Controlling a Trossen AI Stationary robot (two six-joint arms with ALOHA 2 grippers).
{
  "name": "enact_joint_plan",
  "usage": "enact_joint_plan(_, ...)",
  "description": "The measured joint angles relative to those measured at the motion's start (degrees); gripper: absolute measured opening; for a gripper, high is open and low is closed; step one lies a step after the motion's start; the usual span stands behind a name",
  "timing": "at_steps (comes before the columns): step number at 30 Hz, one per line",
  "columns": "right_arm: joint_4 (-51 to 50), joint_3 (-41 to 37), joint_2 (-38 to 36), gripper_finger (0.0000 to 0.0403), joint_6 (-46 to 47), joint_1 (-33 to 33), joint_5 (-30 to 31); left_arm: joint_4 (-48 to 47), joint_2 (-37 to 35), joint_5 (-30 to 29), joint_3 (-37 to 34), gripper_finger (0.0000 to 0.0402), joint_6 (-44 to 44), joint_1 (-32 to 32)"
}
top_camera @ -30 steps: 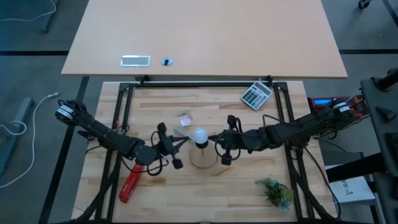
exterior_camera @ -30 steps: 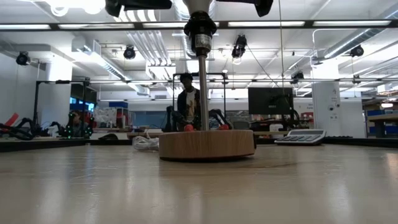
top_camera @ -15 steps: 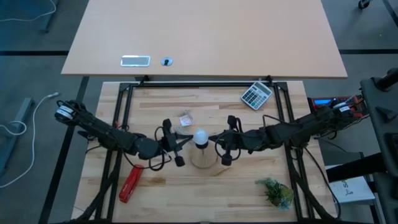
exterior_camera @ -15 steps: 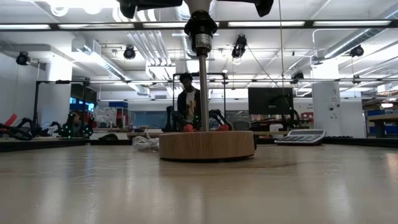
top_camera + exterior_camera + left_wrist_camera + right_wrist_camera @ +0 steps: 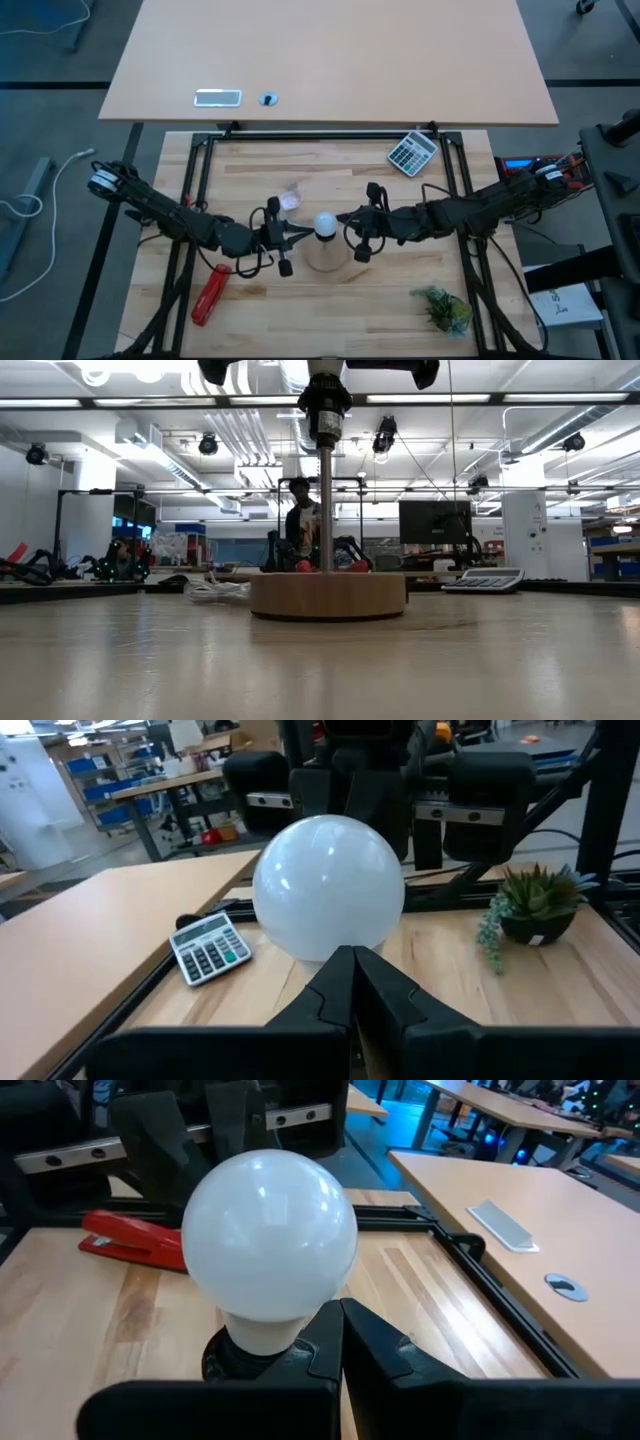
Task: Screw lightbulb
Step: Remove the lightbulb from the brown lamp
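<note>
We see the small white rounded lightbulb (image 5: 324,224) standing upright, long axis vertical, in the black socket atop the round tan wooden disc (image 5: 328,596) mid-bench. Our left hand (image 5: 303,234) and right hand (image 5: 343,221) flank it, both pressed together, tips nearly touching it. Red stapler (image 5: 209,295), calculator (image 5: 412,152) and small plant (image 5: 443,308) lie clear.

1. I count one white round lightbulb (image 5: 324,224).
2. One round tan wooden disc base (image 5: 328,596) with a socket post.
3. One grey calculator (image 5: 412,153).
4. One red stapler-like tool (image 5: 208,295).
5. One small green potted plant (image 5: 443,307).
6. One clear plastic scrap (image 5: 290,200).
7. Two dark arms, so two grippers: left gripper (image 5: 299,233), right gripper (image 5: 344,221).
</note>
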Motion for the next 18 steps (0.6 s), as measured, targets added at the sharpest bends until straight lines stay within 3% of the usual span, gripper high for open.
enact_joint_plan(7, 0.0, 0.0, 0.0, 0.0000, 0.0, 0.0, 0.0, -1.0, 0.0, -1.0, 0.0, 0.0000, -1.4, -0.1)
enact_joint_plan(14, -2.8, 0.0, -1.0, 0.0000, 0.9, 0.2, -0.5, -6.3, 0.0, -12.6, 0.0, 0.0000, -5.5, -1.6)
enact_joint_plan(18, -4.9, 0.0, -2.1, 0.0000, 2.3, 0.2, -0.4, -7.2, 0.0, -13.6, 0.0, 0.0000, -5.9, -2.3)
